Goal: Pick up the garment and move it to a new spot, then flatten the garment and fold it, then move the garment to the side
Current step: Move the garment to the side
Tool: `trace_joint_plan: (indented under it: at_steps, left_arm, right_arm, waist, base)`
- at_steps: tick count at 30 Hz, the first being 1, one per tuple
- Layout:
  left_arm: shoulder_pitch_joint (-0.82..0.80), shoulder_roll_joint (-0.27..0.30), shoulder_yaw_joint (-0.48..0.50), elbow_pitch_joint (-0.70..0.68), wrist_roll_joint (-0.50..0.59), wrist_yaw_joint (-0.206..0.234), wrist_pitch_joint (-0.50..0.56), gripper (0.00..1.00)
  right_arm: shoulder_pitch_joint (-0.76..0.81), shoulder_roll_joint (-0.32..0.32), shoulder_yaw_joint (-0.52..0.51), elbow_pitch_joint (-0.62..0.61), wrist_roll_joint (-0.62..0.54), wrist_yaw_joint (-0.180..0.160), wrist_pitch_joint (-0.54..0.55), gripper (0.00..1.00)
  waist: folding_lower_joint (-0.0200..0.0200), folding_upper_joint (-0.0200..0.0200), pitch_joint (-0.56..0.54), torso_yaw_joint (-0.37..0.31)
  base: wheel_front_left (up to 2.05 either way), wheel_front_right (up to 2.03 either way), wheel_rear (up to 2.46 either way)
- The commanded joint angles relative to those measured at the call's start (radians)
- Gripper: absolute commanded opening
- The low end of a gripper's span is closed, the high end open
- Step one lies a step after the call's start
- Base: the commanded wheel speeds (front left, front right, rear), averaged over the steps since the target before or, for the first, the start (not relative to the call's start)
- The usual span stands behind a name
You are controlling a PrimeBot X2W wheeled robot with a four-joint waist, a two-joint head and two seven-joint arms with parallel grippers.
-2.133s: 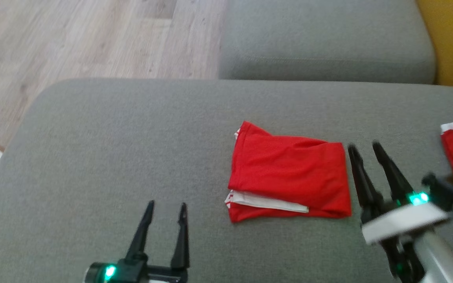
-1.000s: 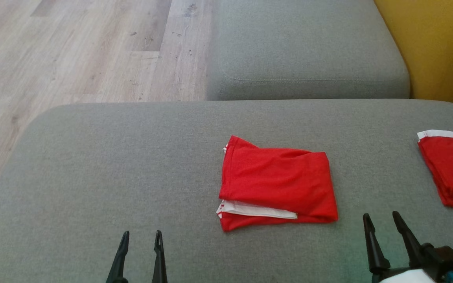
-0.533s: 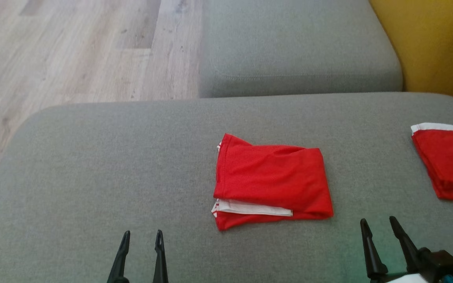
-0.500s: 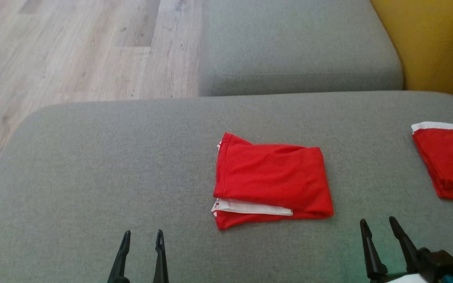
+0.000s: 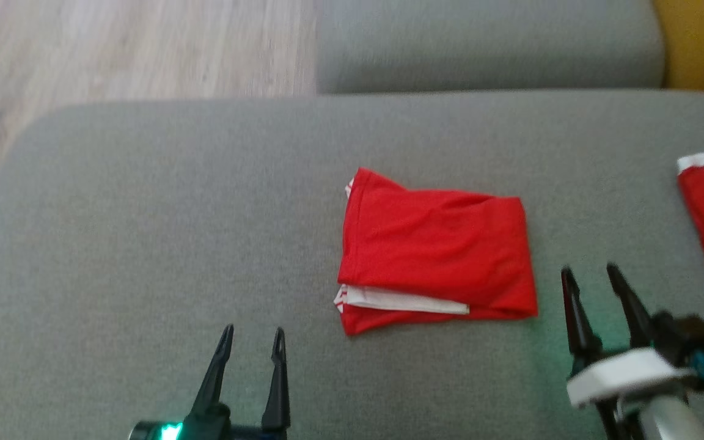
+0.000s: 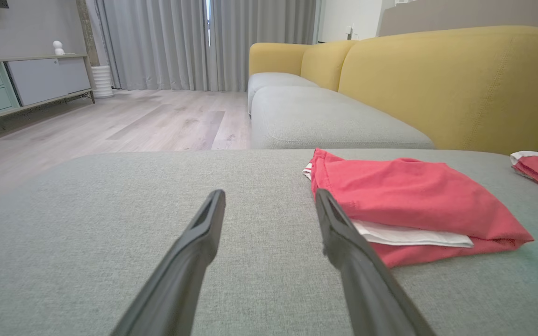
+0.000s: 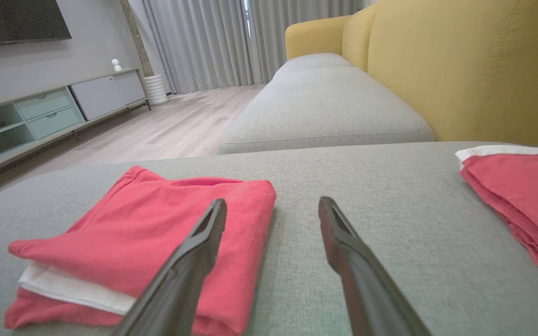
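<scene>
Folded garment [image 5: 436, 247] laid betw. grippers, L gripper [image 5: 252, 342] & R gripper [image 5: 590, 278] spread wide, nothing held

The head camera is looking steeply down on a grey cushion [image 5: 144, 214]. Both wrist cameras are looking low across it from close by, sharing the folded red garment [image 6: 414, 196].

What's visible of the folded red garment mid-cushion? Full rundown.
The garment is red, thin soft knit by its look, folded into a rough rectangle of several layers. A white band shows between layers at its near edge. Mild creases on top. It lies flat on the grey cushion, touching nothing else. The right pincer sits just off its right edge, the left pincer farther off; both open.
</scene>
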Motion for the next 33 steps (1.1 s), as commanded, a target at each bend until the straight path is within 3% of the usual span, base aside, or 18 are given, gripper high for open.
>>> trace_joint_plan:
  at_steps: [1, 6, 11, 18, 24, 25, 27, 28, 33]
  left_arm:
    - [-0.064, -0.008, 0.016, -0.033, 0.013, 0.012, -0.008, 1.0]
    - [-0.112, -0.008, -0.009, -0.037, 0.01, 0.024, -0.008, 1.0]
    - [-0.156, -0.008, -0.039, -0.029, 0.007, 0.032, -0.008, 1.0]
    - [-0.192, -0.008, -0.064, -0.015, -0.001, 0.043, -0.008, 1.0]
    - [-0.2, -0.008, -0.069, -0.014, -0.008, 0.053, -0.008, 1.0]
    - [-0.199, -0.008, -0.069, -0.014, -0.009, 0.054, -0.008, 1.0]
    - [-0.197, -0.008, -0.069, -0.013, -0.011, 0.055, -0.008, 1.0]
    - [-0.194, -0.008, -0.066, -0.013, -0.013, 0.056, -0.008, 1.0]
    - [-0.188, -0.008, -0.061, -0.018, -0.014, 0.058, -0.008, 1.0]
  right_arm:
    - [-0.081, -0.023, 0.026, -0.007, 0.015, 0.007, -0.014, 1.0]
    - [-0.205, -0.044, 0.071, 0.085, 0.086, 0.007, 0.003, 1.0]
    - [-0.3, -0.055, 0.133, 0.15, 0.252, 0.007, 0.105, 1.0]
    - [-0.369, -0.083, 0.162, 0.239, 0.375, 0.007, 0.212, 1.0]
    - [-0.355, -0.064, 0.188, 0.262, 0.468, 0.007, 0.287, 1.0]
    - [-0.344, -0.06, 0.196, 0.256, 0.488, 0.007, 0.305, 0.96]
    - [-0.321, -0.056, 0.21, 0.236, 0.526, 0.007, 0.334, 0.41]
    - [-0.302, -0.06, 0.217, 0.212, 0.55, 0.007, 0.342, 0.0]
    - [-0.298, -0.098, 0.215, 0.183, 0.532, 0.007, 0.309, 0.0]
  waist:
    - [-0.0001, 0.0, 0.052, 0.01]
    - [-0.0001, 0.0, 0.113, 0.016]
    - [-0.0001, 0.0, 0.152, 0.028]
    - [-0.0001, 0.0, 0.17, 0.039]
    - [-0.0001, 0.0, 0.16, 0.046]
    - [-0.0001, 0.0, 0.157, 0.046]
    - [-0.0001, 0.0, 0.151, 0.045]
    - [-0.0001, 0.0, 0.145, 0.042]
    - [-0.0001, 0.0, 0.137, 0.022]
  base:
    - [0.0, 0.0, 0.0]
    - [0.0, 0.0, 0.0]
    - [0.0, 0.0, 0.0]
    - [0.0, 0.0, 0.0]
    - [0.0, 0.0, 0.0]
    - [0.0, 0.0, 0.0]
    - [0.0, 0.0, 0.0]
    - [0.0, 0.0, 0.0]
    - [0.0, 0.0, 0.0]
